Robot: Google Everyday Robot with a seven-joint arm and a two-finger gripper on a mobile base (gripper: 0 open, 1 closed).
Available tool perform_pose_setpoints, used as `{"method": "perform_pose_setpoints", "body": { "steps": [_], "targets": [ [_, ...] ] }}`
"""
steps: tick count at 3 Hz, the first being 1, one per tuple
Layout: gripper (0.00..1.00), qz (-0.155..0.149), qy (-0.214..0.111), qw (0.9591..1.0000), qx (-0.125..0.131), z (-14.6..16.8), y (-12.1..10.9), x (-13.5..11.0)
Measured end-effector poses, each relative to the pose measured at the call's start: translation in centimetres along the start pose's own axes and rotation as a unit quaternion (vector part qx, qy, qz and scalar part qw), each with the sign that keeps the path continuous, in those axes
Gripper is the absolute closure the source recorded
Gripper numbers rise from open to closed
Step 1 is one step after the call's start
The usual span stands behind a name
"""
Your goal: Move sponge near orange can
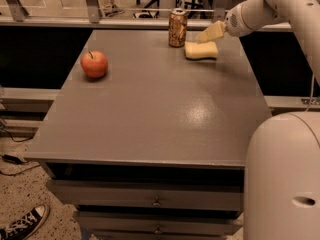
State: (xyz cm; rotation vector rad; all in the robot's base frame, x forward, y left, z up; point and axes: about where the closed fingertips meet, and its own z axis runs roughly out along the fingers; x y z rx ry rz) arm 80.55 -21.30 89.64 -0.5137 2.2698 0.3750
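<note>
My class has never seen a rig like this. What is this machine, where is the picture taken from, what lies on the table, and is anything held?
One camera looks down on a grey table. The white shapes on one side are a robot's arm and body. At the arm's tip is its gripper, close over a yellow sponge lying beside an orange can. A red apple sits apart. The sponge rests on the table, apparently not lifted.
</note>
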Motion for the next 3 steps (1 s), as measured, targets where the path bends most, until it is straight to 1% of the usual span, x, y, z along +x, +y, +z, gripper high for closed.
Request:
{"method": "perform_pose_setpoints", "body": {
  "steps": [1,2,3],
  "targets": [
    [0.00,-0.013,-0.017,0.9997,-0.011,-1.4,0.9,-0.8],
    [0.00,-0.047,-0.046,0.9977,-0.017,-6.6,2.6,-2.0],
    [0.00,-0.070,-0.070,0.9950,-0.014,-11.4,4.0,-2.6]
  ]
}}
